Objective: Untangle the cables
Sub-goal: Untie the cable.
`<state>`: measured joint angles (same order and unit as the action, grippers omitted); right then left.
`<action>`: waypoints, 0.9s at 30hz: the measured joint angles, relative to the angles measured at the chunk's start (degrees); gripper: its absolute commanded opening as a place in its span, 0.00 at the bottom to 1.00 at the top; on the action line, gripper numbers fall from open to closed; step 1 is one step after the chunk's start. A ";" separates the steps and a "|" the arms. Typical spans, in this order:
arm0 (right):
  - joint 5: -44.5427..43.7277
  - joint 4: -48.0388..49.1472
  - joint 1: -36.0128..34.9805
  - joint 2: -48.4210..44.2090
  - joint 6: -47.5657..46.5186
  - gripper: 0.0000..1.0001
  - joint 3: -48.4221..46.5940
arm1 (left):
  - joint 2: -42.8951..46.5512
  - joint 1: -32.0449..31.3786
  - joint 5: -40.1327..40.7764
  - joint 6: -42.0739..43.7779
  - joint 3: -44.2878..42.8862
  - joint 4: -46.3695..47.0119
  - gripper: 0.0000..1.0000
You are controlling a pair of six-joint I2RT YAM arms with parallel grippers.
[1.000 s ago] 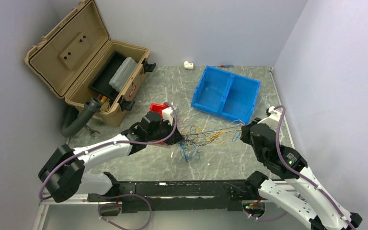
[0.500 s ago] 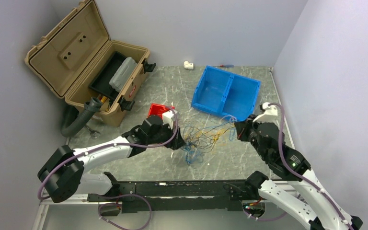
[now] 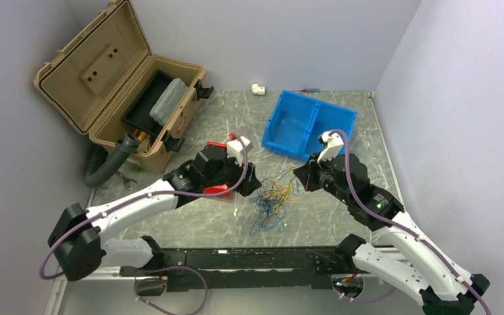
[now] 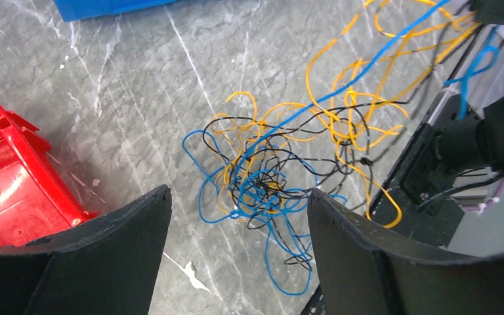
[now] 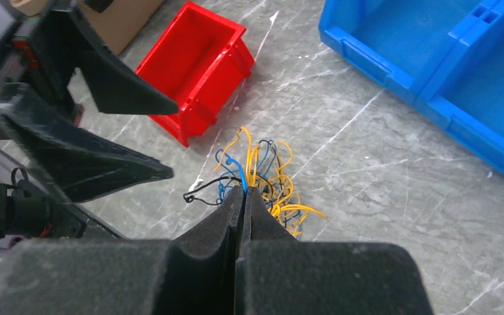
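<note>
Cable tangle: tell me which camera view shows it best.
Left wrist: the cables show close up, with yellow, blue and black strands separable between the fingers of the open left gripper. Top external shows only a small clump between the arms. Right wrist shows part of it beyond the shut right gripper, which pinches a blue strand.
</note>
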<state>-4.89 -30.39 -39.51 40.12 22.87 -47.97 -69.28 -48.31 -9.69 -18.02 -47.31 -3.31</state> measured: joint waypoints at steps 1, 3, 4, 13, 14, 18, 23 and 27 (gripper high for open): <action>0.44 0.26 0.00 0.42 -0.13 0.00 -0.17 | -1.03 0.00 0.04 0.50 -0.44 -0.02 0.79; 0.81 0.59 0.00 1.40 -0.37 0.00 -0.66 | -3.98 0.00 0.13 1.16 -1.18 0.24 0.79; 0.85 0.79 0.00 1.73 -0.39 0.00 -0.85 | -5.77 0.00 0.15 1.36 -1.31 0.63 0.79; 0.46 4.31 0.00 1.99 0.28 0.00 -2.03 | -20.57 -0.50 -4.07 -1.33 0.11 8.41 0.59; 0.37 5.03 0.00 2.08 0.70 0.00 -2.03 | -21.97 -0.74 -4.70 -1.95 0.11 9.53 0.46; 0.35 7.85 0.00 4.13 2.12 0.00 -2.75 | -26.08 -1.55 -6.67 -4.68 0.11 12.63 0.15; -2.69 9.05 0.11 11.37 3.89 0.00 -7.48 | -26.45 -1.75 -9.40 -7.91 1.36 18.10 0.00; -8.44 9.11 2.67 17.09 6.43 0.00 -10.14 | -25.22 -2.14 -10.36 -9.79 3.98 21.00 0.00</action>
<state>-13.32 -21.28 -36.84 57.21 29.30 -58.11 -94.50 -50.46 -20.05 -27.81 -43.33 17.69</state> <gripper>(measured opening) 0.009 0.016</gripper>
